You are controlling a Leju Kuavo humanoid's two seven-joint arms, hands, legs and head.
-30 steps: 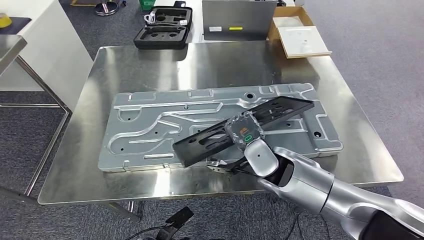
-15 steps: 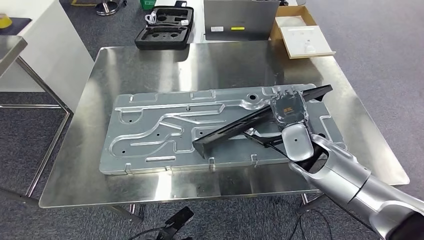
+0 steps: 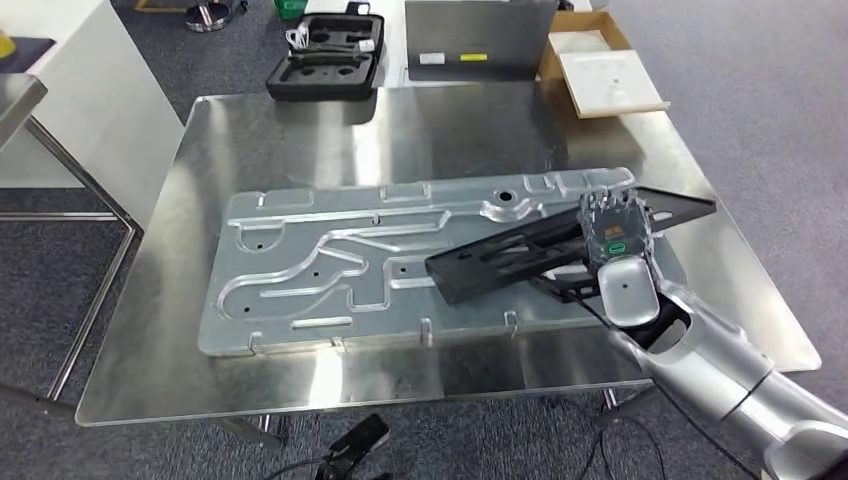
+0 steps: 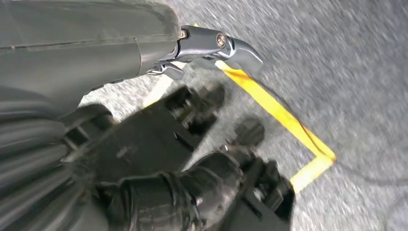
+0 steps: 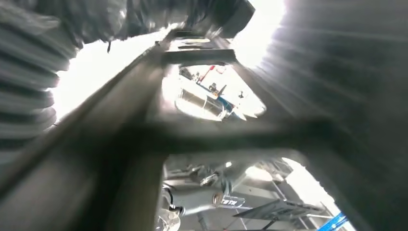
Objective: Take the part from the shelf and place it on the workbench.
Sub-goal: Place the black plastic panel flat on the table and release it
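A long black part [image 3: 505, 258] with cut-out openings lies slanted over the right end of the ribbed silver plate [image 3: 300, 250] on the steel workbench [image 3: 300, 130]. My right hand [image 3: 615, 235] grips it near its right half; its far tip reaches past the plate's right edge. I cannot tell whether the part touches the plate. In the right wrist view the part's dark frame [image 5: 144, 125] sits blurred right in front of the camera. My left hand [image 4: 144, 48] hangs over grey floor, a finger stretched out, holding nothing.
At the bench's far edge stand a black foam-lined case [image 3: 325, 55] and a grey box [image 3: 480, 35]. A cardboard box [image 3: 605, 70] sits at the bench's far right corner. A white cabinet [image 3: 70, 90] stands to the left. Yellow tape [image 4: 279, 115] marks the floor.
My right hand has carried the black part to the right, from the plate's lower middle to its right end. The part tipped on edge, then came back flat.
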